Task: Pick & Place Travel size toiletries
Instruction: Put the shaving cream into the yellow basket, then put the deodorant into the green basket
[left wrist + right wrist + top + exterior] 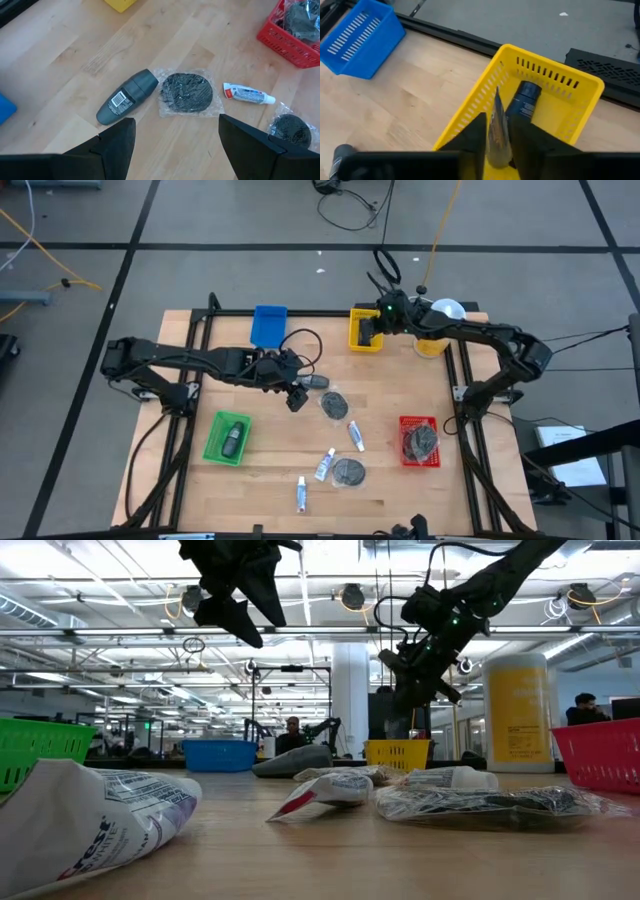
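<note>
My right gripper (497,145) hangs over the yellow tray (555,65) at the table's far edge, with a thin silver-grey toiletry packet (496,120) between its fingers. A dark bottle (524,100) lies in that tray. My left gripper (175,135) hovers open above the middle of the table (297,398) and holds nothing. Below and just beyond it lie a grey bottle (127,95) on its side, a wrapped dark disc (186,92) and a white tube (248,94). My right gripper pinches the silver-grey packet between its two fingers, which close on its flat faces (495,132). The fingers slant down from the table's right side. The packet stands on edge in the hold, its far end (496,92) sticking out over the inside of the yellow tray, clear of the tray's floor.
A red tray (419,442) with dark wrapped items stands at the right, a green tray (228,438) with a dark bottle at the left and a blue tray (268,325) at the far edge. A big yellow bottle (435,340) stands beside the yellow tray. Another disc (348,471) and two white tubes (325,465) lie toward the near edge.
</note>
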`<action>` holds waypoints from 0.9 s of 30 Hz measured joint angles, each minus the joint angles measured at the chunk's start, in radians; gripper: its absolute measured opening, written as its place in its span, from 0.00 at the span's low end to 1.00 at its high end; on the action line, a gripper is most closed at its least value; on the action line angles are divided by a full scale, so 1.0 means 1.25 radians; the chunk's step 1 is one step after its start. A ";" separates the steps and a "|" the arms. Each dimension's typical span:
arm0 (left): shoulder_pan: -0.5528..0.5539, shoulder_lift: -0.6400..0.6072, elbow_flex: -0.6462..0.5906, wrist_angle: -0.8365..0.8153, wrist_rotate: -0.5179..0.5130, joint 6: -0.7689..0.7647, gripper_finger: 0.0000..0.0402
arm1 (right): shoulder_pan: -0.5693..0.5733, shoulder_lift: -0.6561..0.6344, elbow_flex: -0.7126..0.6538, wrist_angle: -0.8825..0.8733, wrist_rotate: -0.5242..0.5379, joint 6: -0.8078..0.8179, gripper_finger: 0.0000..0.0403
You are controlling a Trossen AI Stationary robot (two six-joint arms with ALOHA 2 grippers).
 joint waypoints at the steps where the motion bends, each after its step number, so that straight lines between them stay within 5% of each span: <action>1: 0.000 0.000 0.000 0.000 0.000 0.000 0.69 | 0.000 -0.004 0.000 0.001 0.000 0.000 0.25; 9: 0.000 0.000 0.000 0.001 -0.025 0.062 0.69 | -0.005 -0.086 0.000 0.006 0.020 -0.022 0.41; 20: 0.042 0.000 0.000 -0.001 -0.037 0.183 0.69 | 0.056 -0.299 0.000 -0.020 -0.046 -0.116 0.38; 27: 0.095 0.038 -0.001 -0.002 0.015 0.383 0.69 | 0.160 -0.372 0.000 -0.112 -0.065 -0.138 0.37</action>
